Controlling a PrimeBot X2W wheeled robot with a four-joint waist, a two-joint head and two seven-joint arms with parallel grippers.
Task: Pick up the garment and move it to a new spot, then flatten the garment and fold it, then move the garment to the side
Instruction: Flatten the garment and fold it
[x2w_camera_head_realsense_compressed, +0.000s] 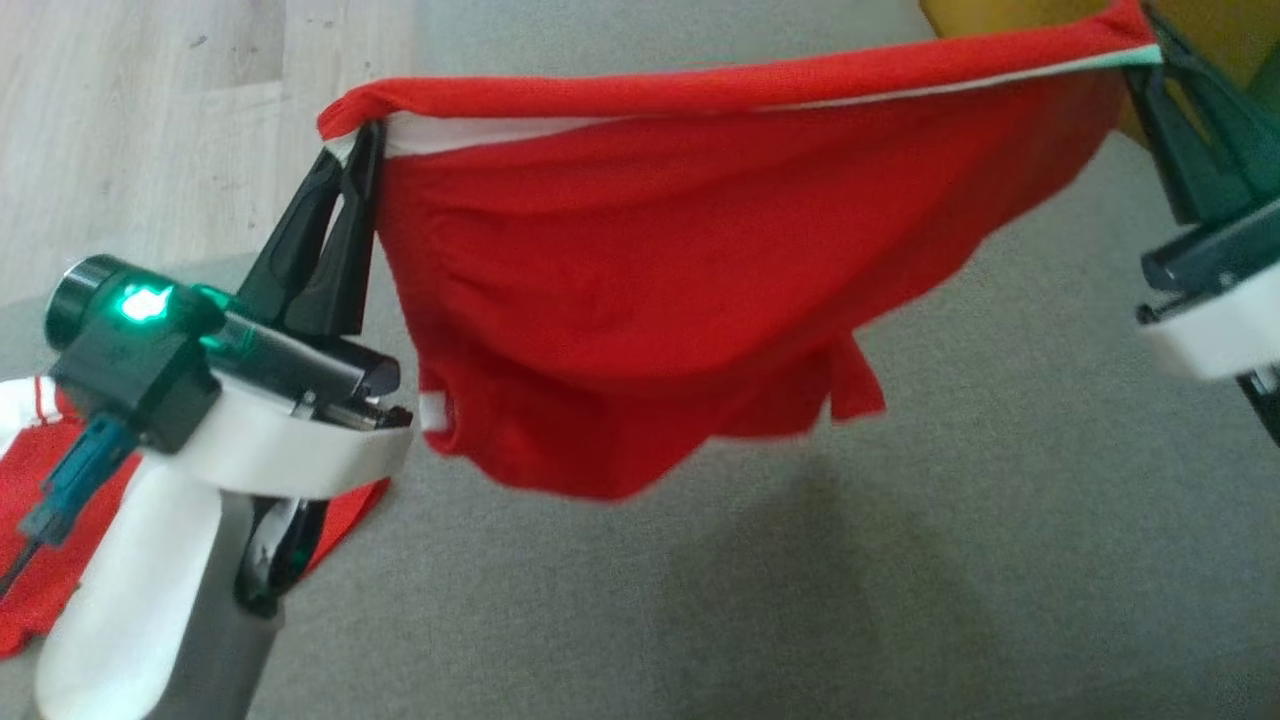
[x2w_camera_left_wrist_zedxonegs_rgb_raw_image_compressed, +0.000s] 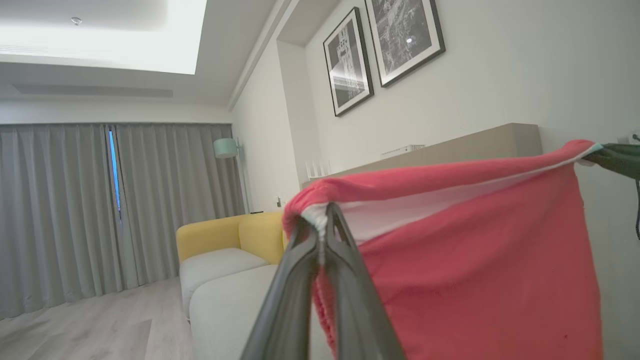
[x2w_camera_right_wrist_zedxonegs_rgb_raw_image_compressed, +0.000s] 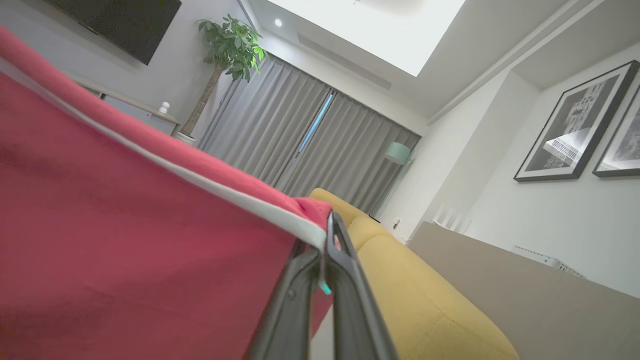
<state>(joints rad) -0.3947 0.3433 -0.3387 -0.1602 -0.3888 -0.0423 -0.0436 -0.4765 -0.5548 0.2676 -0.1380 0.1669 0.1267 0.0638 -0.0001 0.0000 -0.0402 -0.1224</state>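
Garment (x2w_camera_head_realsense_compressed: 640, 300) above sofa (x2w_camera_head_realsense_compressed: 950, 560), red cloth (x2w_camera_head_realsense_compressed: 60, 585) nearby

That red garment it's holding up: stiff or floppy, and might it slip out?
Probably floppy: the red garment sags in a deep curve between the left gripper and right gripper. Likely light, since pinches at two corners carry it all. It seems unlikely to slip, as both grippers are shut on its white-trimmed edge.

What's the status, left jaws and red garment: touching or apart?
Touching. The left wrist view shows the left gripper shut on the red garment at its white-trimmed corner.
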